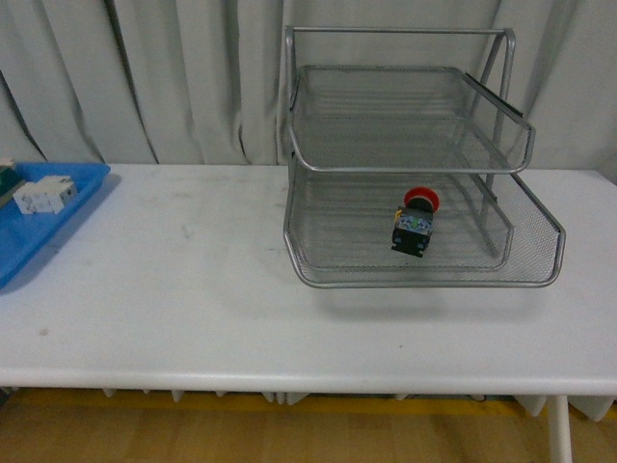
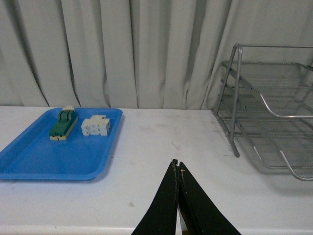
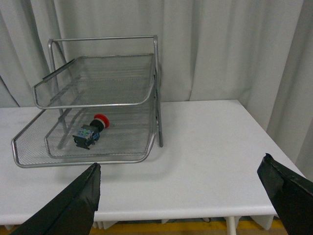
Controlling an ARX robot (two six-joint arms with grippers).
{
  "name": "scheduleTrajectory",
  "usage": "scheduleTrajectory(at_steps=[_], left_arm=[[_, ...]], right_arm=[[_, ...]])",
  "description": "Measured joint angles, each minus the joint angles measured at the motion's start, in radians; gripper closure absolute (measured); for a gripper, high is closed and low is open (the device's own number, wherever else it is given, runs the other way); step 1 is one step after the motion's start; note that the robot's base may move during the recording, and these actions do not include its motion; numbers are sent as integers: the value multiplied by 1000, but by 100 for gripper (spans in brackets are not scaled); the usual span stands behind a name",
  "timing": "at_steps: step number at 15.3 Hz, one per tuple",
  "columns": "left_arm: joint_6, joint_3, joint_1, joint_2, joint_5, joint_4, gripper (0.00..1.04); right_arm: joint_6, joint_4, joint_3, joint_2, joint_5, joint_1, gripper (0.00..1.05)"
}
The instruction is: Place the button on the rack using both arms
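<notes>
The button (image 1: 415, 224), red cap on a black body with bluish detail, lies on its side in the lower tier of the silver wire-mesh rack (image 1: 424, 275); it also shows in the right wrist view as the button (image 3: 90, 130) inside the rack (image 3: 88, 159). My right gripper (image 3: 181, 188) is open and empty, well back from the rack over the table's front edge. My left gripper (image 2: 178, 165) is shut with nothing in it, above bare table between the blue tray and the rack (image 2: 234, 112). Neither arm shows in the front view.
A flat blue tray (image 2: 44, 164) sits at the table's left, holding a green-and-cream block (image 2: 62, 125) and a white blocky component (image 2: 96, 126); the tray (image 1: 39, 241) appears at the front view's left edge. Grey curtains hang behind the white table (image 1: 193, 289).
</notes>
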Motion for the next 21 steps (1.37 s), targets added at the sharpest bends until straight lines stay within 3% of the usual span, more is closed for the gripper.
scheduleTrajectory(at_steps=[4, 5, 11, 12, 19, 21], left_arm=[[0, 0, 0, -63, 0, -74, 103], [0, 0, 0, -183, -1, -238, 103], [0, 0, 0, -214, 0, -227, 103], [0, 0, 0, -214, -1, -229, 98], [0, 0, 0, -214, 0, -229, 9], [0, 0, 0, -214, 0, -229, 7]], right_arm=[[0, 0, 0, 0, 0, 0, 6], [0, 0, 0, 0, 0, 0, 6], [0, 0, 0, 0, 0, 0, 6], [0, 0, 0, 0, 0, 0, 6], [0, 0, 0, 0, 0, 0, 6], [0, 0, 0, 0, 0, 0, 6]])
